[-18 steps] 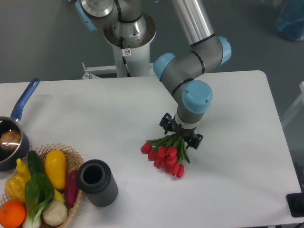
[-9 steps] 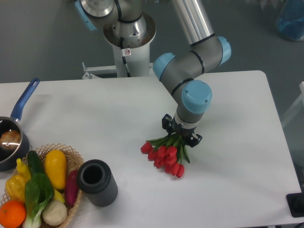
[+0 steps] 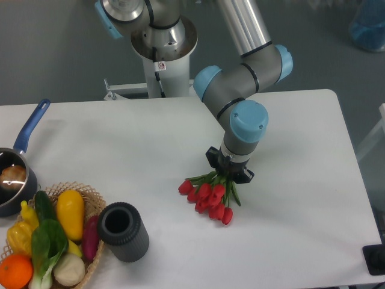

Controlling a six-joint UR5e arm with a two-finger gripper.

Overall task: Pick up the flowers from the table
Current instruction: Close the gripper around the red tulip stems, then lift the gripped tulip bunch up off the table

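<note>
Camera view, fixed, looking down on the large flat white tabletop w/ rounded corners (image 3: 150, 150). The grey-and-blue UR5e arm's black two-finger gripper (image 3: 229, 172) is pointing straight down over the stem end of the small bunch of red tulip buds w/ green leaves (image 3: 209, 194). The bunch is lying right of centre on the table, buds fanning toward the near-left, stems running up under the gripper.

What's changing: vs. a second ago the fingers are drawing together. They were spread wide either side of the stems then, narrower half a sec ago, and now they're tucked in tight under the wrist, clamping round the stems as far as I can tell. The bunch is also sitting a touch more compact, buds barely shifted. The wrist isn't rising yet.

Meaning for the task: grasp is looking made or nearly so, lift not yet started. Flowers are still resting on the table. Next is prob. a straight lift; thin stems could slip or bend if the hold is only partial.

Well clear at near-left: a dark ribbed cylindrical cup (image 3: 124, 231), a round wicker basket of veg and fruit (image 3: 96, 255), and a dark pot w/ blue handle (image 3: 23, 160).
</note>
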